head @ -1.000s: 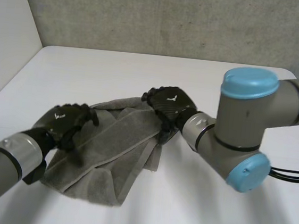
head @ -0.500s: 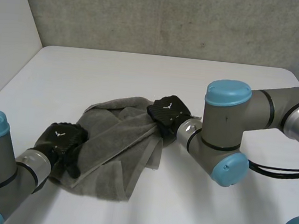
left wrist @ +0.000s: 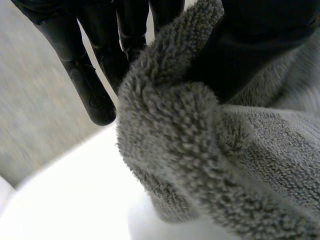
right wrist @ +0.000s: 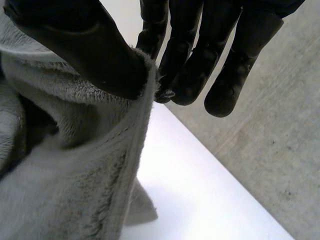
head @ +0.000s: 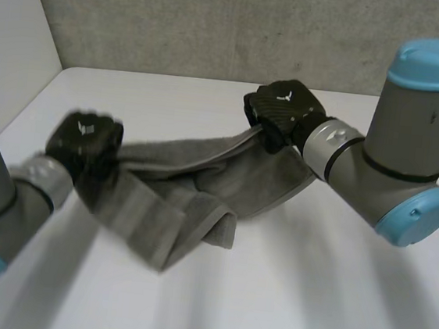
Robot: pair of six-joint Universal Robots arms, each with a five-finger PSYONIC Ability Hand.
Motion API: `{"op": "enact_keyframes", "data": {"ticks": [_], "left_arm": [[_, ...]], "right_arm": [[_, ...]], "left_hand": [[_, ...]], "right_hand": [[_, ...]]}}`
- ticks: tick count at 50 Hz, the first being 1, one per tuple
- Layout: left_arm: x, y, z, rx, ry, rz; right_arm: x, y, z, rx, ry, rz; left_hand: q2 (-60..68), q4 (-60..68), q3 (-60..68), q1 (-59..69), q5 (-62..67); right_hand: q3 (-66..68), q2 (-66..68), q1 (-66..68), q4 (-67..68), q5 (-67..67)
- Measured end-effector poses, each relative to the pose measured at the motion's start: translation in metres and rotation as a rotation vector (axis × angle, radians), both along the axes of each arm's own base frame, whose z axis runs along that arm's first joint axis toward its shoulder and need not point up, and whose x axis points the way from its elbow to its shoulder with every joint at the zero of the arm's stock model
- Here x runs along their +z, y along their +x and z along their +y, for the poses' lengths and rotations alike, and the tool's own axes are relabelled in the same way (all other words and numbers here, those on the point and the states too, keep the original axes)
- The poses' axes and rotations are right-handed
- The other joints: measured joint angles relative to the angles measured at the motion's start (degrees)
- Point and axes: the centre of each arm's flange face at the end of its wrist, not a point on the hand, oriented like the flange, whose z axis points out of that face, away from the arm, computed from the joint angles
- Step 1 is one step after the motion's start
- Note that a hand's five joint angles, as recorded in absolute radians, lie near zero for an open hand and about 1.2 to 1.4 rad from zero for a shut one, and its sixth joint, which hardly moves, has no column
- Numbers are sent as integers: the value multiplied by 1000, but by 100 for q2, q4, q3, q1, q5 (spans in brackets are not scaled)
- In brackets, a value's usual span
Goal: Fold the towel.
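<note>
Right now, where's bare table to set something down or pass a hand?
Free: the far strip of the white table, between the grey terry towel and the concrete wall, and the near stretch in front of it. Crowded: the middle, where the towel spans from the left hand to the right hand, each pinching it.

No legible words or numbers. One small white emblem [head: 286, 95] marks the back of the right hand [head: 289, 113], and a matching emblem [head: 87, 129] marks the left hand [head: 88, 144] — neither reads as lettering.

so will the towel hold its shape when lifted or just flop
Likely floppy: the towel sags and bunches between the left hand and right hand. Its thick pile probably resists slipping from their pinches.
</note>
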Motion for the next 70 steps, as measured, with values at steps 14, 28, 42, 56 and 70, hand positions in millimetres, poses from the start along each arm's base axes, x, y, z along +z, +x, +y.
{"op": "enact_keyframes", "data": {"ticks": [14, 28, 42, 56, 70], "left_arm": [[73, -28, -45, -95, -94, 38], [210, -55, -106, -140, -732, 221], [95, -51, -83, -259, -396, 267], [-75, -36, -39, -311, -3, -63], [-76, -22, -32, -228, 105, -85]], "right_arm": [[7, 9, -9, 45, -18, -26], [157, 23, -61, -97, -643, -498], [48, 6, -33, 35, -305, -232], [-73, -30, 9, 33, -6, 95], [-60, -52, 10, -38, 41, 84]], "left_hand": [[0, 2, 5, 1, 5], [1, 24, 10, 33, 5], [1, 27, 10, 34, 36], [-2070, -2254, -2210, -1679, -1947], [-5026, -5167, -5145, -4667, -5052]], "right_hand": [[0, 0, 0, 0, 0], [0, 2, 6, 0, 0], [0, 2, 7, 0, 11], [0, 2, 6, 0, 11], [0, 2, 6, 0, 11]]}}
